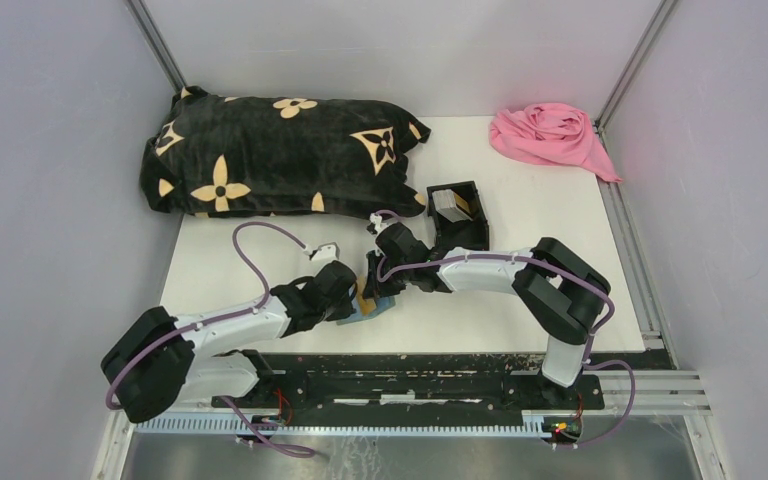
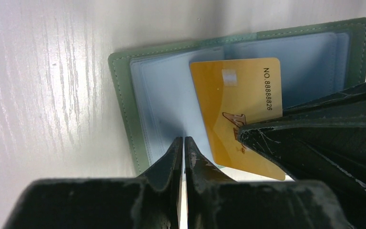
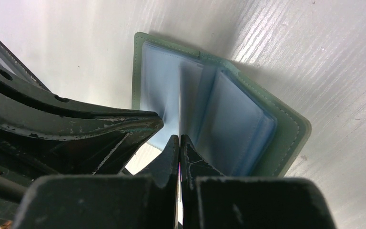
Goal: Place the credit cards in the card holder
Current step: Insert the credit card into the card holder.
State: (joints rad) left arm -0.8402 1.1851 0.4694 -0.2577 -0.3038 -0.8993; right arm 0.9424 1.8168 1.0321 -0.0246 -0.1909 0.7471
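Yellow card (image 2: 236, 107) is held on a slant over open card holder (image 2: 122, 102).

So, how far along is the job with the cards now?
Done: the card holder lies open. In hand: the right tool holds the yellow card over its sleeves, seemingly not fully in yet; the left tool pinches a sleeve. Left: more cards wait in the black box.

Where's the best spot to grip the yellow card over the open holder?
Take the yellow card by its unnumbered end, coming from that side: it juts past the card holder's green rim, so fingers can likely close on both flat faces.
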